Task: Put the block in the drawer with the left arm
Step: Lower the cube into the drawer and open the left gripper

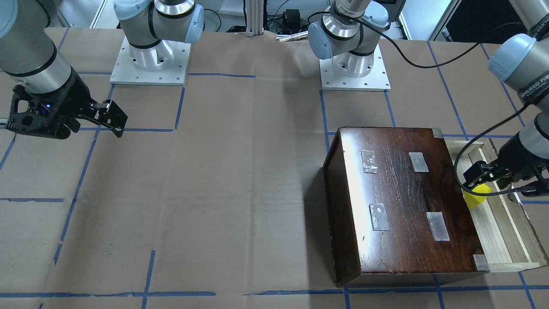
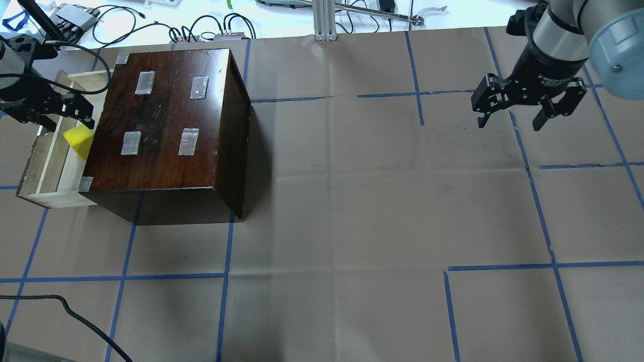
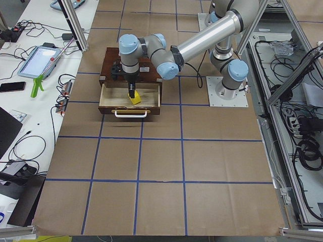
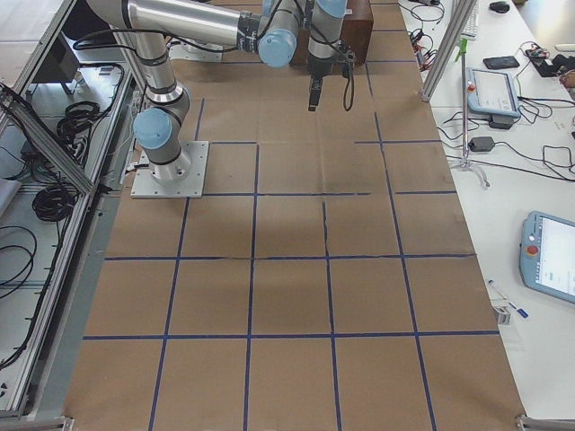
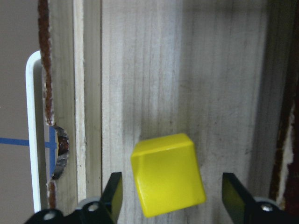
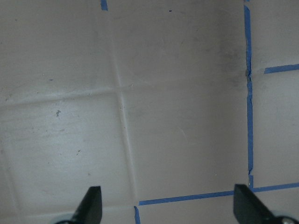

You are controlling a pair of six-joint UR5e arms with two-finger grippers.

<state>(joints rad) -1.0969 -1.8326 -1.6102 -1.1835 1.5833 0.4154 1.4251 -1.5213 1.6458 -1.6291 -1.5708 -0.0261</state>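
The yellow block (image 5: 168,175) lies on the pale wood floor of the pulled-out drawer (image 5: 187,70), turned a little askew. My left gripper (image 5: 173,196) hangs just above it, open, with a gap between each finger and the block. The overhead view shows the block (image 2: 78,141) in the drawer (image 2: 48,161), against the dark-brown cabinet (image 2: 166,115) and under the left gripper (image 2: 65,118). The front-facing view shows the same block (image 1: 475,198) and left gripper (image 1: 482,182). My right gripper (image 2: 509,123) is open and empty, above the bare table far from the cabinet.
The drawer's white handle (image 5: 32,130) and finger notch (image 5: 60,151) are on its outer front. The cabinet top has taped patches (image 2: 132,143). Brown paper with blue tape lines (image 2: 417,95) covers the table. Cables (image 2: 115,25) lie beyond the far edge.
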